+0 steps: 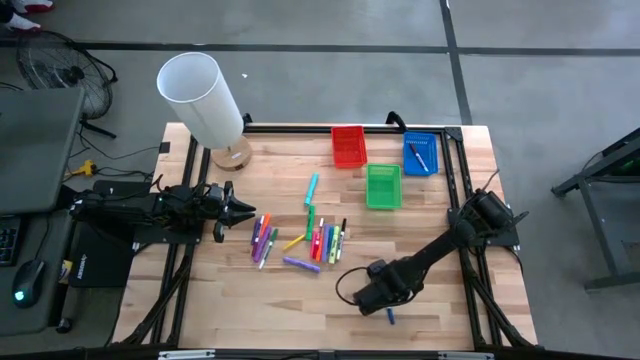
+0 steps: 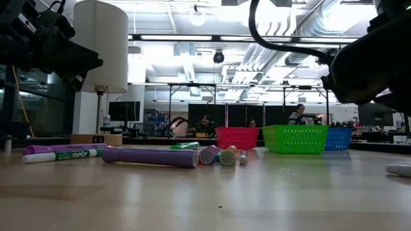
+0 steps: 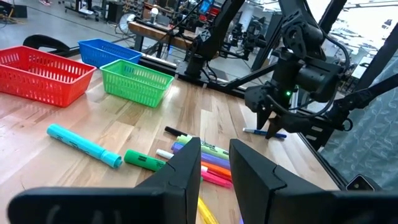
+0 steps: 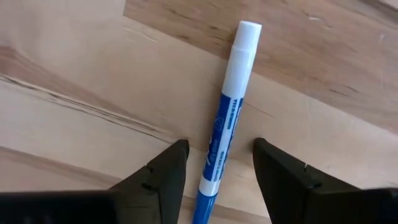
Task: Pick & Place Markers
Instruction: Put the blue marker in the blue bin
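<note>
The right gripper (image 4: 216, 163) stands spread, fingers straddling a blue marker (image 4: 228, 106) (blue cap) lying on the table (image 4: 74, 56), not clamped; the left gripper (image 3: 214, 163) hovers, fingers parted, empty.

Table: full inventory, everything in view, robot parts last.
Markers: over a dozen, mixed colours, loose at table centre.
Blue marker: one, blue cap, flat on the wood between the right claw's fingers, not gripped.
Red tray: one, far edge.
Green tray: one, just nearer than the other two trays.
Blue tray: one, far right, a marker inside.
Lamp: one, white shade, far left corner.
Table: one, pale wood.
Left claw: holding nothing, beside the marker pile.
Right claw: open, straddling the blue marker.
</note>
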